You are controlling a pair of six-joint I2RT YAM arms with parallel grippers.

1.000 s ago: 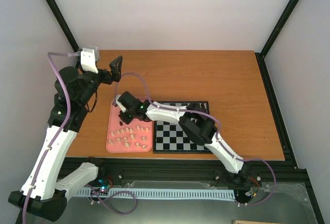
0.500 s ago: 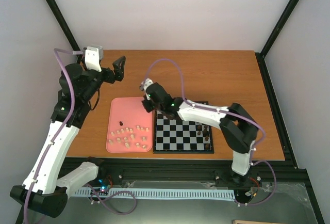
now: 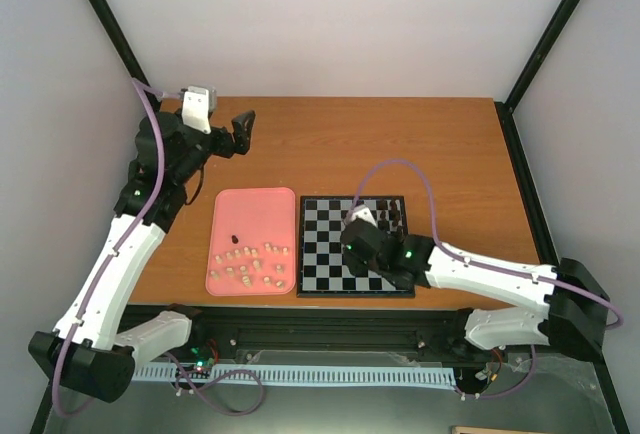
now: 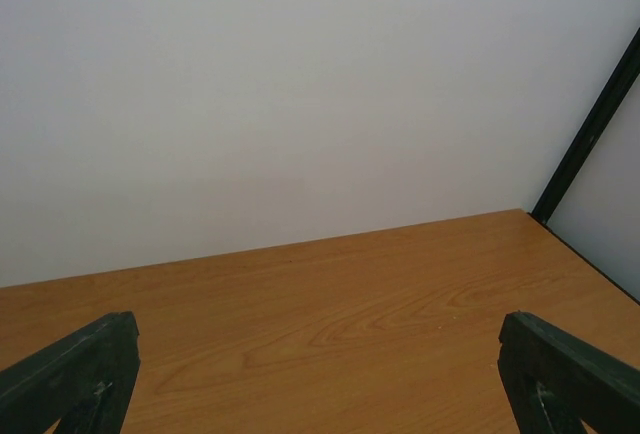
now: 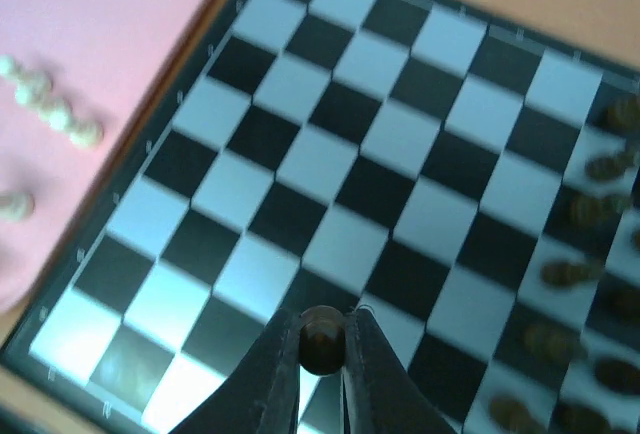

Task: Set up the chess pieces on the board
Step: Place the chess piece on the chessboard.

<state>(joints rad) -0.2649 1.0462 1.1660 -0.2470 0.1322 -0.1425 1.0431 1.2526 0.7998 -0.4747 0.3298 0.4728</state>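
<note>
The board (image 3: pixel 325 254), black and pale grey checks inside a thin black border, lies flat on the counter (image 3: pixel 400 144), just right of a pink tray (image 3: pixel 255 209). Pale cream chess pieces (image 3: pixel 252 264) lie scattered over the tray's near half, with a lone dark chessman (image 3: pixel 233 238) just beyond them. Dark chess pieces (image 5: pixel 585 209) crowd the board's right edge. One round-topped dark piece (image 5: pixel 322 342) is pinched in the right gripper's (image 5: pixel 322 330) jaws above the board.

Board (image 5: pixel 330 169) bare at left and middle, dark chess pieces (image 5: pixel 580 209) lining its right edge (blurred)
</note>
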